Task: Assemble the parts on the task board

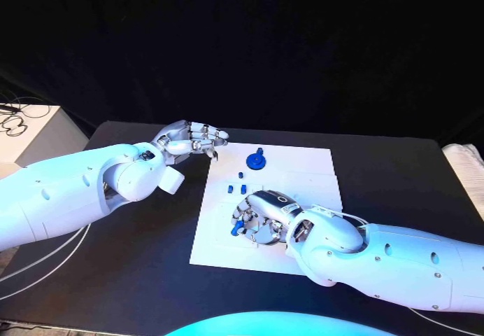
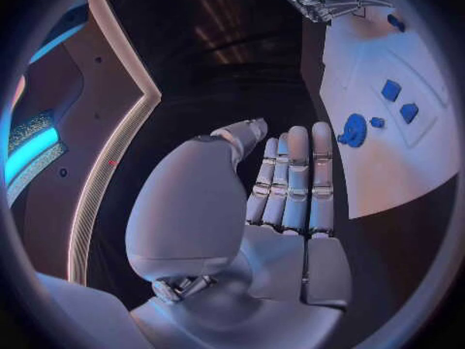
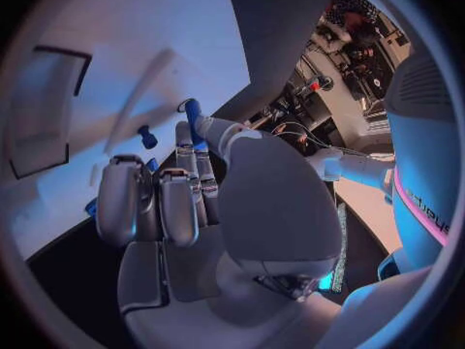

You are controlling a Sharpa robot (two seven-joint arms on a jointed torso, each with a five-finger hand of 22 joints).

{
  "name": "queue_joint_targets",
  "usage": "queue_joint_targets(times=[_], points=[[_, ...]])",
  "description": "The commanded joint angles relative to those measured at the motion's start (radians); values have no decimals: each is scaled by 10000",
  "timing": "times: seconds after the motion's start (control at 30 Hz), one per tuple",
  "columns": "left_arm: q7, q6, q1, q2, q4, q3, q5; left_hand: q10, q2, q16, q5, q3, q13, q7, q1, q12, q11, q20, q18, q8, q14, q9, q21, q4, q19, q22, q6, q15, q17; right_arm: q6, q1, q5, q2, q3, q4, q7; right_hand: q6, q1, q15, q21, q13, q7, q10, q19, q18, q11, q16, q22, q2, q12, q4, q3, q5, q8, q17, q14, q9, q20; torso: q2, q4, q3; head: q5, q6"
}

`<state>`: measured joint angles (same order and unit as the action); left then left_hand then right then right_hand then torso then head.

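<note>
The white task board [image 1: 308,182] lies in the middle of the black table. A blue round part [image 1: 258,161] with an upright peg stands near its far left corner, with small blue parts [image 1: 238,187] just in front of it. My right hand [image 1: 264,213] rests low over the board's left half and pinches a blue part [image 3: 192,116] between thumb and finger; another small blue peg [image 3: 147,137] lies just beyond. My left hand [image 1: 191,140] hovers beside the board's far left corner, fingers straight and together, holding nothing. In the left wrist view, the round part [image 2: 353,129] lies to the right of its fingertips.
A white box [image 1: 30,133] with black cables on top stands at the table's far left. A pale folded object [image 1: 466,168] lies at the right edge. Grey cables [image 1: 40,259] hang under my left arm. Bare black table surrounds the board.
</note>
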<state>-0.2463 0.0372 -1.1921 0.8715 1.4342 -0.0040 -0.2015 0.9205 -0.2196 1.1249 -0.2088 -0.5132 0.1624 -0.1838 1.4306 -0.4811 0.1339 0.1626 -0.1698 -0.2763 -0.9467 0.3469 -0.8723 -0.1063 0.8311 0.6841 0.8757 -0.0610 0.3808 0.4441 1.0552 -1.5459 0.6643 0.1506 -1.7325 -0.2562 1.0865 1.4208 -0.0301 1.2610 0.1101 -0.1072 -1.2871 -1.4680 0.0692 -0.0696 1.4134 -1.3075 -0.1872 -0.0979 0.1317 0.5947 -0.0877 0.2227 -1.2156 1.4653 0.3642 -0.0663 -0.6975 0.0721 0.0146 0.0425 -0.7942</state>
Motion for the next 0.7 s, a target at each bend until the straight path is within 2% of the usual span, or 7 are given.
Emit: queue_joint_targets(times=[0.03, 0.53, 0.7], points=[[-22, -180, -1, -6, 22, 5, 63, -46, 83, -34, -13, 27, -9, -57, 5, 53, -23, 1, -133, -47, -15, -15, 47, -48, 45, -9, 16, -30, 1, -243, -19, -294, -9, 8, 17, -23, 50, 11, -63, -49, -7, -56, -313, -443, -105, 266, -6, -1246, 103, 39, -53, 6, -26, 21, 8, 355, 925, 67, 6, -8, -8, 14, -14], [14, -188, -1, 27, 26, 5, 63, -47, 86, -36, -12, 32, -14, -58, -3, 58, -21, 3, -133, -50, -16, -16, 54, -58, 47, -14, 15, -32, 2, -103, -26, -1028, 18, 13, -13, -337, 40, -24, -58, 4, 1, -57, -314, -452, -115, 264, 8, -1271, 89, 52, -81, 17, -29, 29, -27, 361, 944, 62, 4, -6, -8, 1, -20], [27, -189, -1, 41, 30, 5, 63, -47, 86, -36, -12, 32, -14, -58, -3, 58, -21, 3, -133, -50, -16, -16, 54, -58, 47, -14, 15, -32, 2, -283, -26, -1146, 24, 12, -48, -340, 39, -46, -57, 6, 6, -56, -315, -452, -116, 263, 6, -1273, 74, 58, -96, 17, -27, 35, -22, 360, 954, 61, 1, -12, 1, 7, -28]])
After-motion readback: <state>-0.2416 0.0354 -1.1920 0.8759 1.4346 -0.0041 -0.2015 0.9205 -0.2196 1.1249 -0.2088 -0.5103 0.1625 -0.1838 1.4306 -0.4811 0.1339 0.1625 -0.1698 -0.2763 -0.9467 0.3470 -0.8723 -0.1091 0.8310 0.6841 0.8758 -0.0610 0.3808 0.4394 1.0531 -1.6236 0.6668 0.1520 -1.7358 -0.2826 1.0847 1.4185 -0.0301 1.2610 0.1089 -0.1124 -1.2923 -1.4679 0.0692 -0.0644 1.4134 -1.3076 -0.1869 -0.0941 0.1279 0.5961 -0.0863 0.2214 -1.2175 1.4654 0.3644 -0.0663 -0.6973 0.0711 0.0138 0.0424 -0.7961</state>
